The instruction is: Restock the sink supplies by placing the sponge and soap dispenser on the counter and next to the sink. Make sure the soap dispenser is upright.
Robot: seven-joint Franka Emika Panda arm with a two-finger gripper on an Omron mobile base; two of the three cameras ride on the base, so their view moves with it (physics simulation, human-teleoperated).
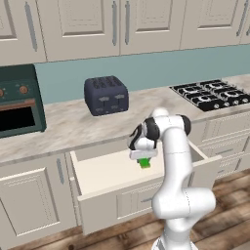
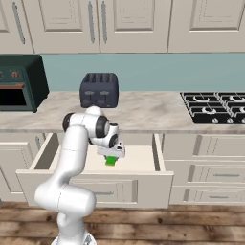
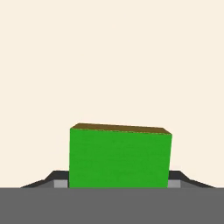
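jaws shut on sponge [image 3: 119, 157], over drawer [image 1: 105, 173]

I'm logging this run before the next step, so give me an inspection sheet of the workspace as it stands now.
Surface: marbled counter above an open drawer with a pale floor.
Job's things: green sponge in the drawer, between the gripper's fingertips; soap dispenser and sink nothing seen.
Clutter: dark toaster, dark green oven.
Gripper: gripper down in the drawer, shut on the sponge.
Cables: nothing seen.
Surroundings: stovetop, teal backsplash, cream cabinets, wood floor.
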